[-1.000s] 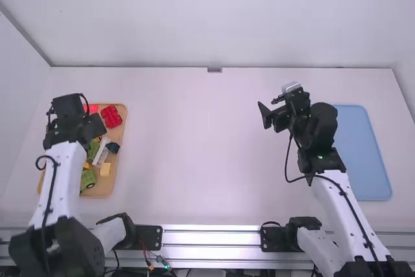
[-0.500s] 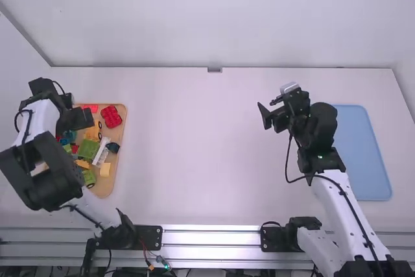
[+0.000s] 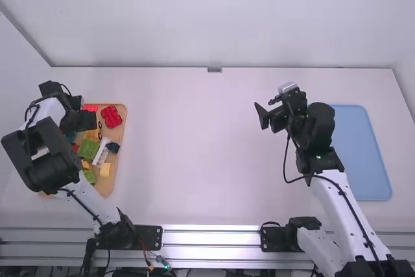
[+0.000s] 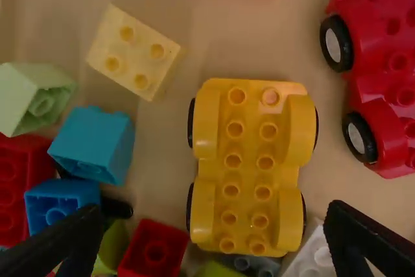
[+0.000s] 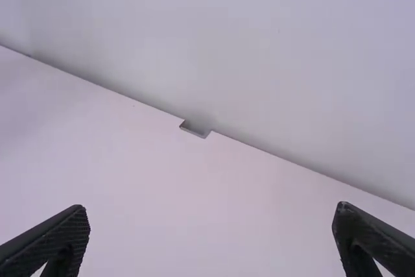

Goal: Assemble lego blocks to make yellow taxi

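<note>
High view: I see the left arm bent over the wooden tray [image 3: 106, 186] at the left of the frame, where the bricks are heaped. The right arm stands toward the right of the frame, near the blue tray [image 3: 363, 154], its gripper [image 5: 213, 211] spread and with nothing between the fingers.

The left wrist view shows the yellow car base [image 4: 249, 167] studs up in the wooden tray, its wheels at the sides. The left gripper [image 4: 214, 211] is released too, fingers wide apart above the bricks.

I'd say this is the picking stage: no taxi is built, and the car base looks the likely first part. If so, the next move wants the left gripper centred over it, lowered, and closed across its width. The white brick [image 4: 314, 254] and red block [image 4: 154, 251] crowd one end, so a finger could snag there. After that, the middle of the table [image 3: 194, 160] seems the natural building spot.
</note>
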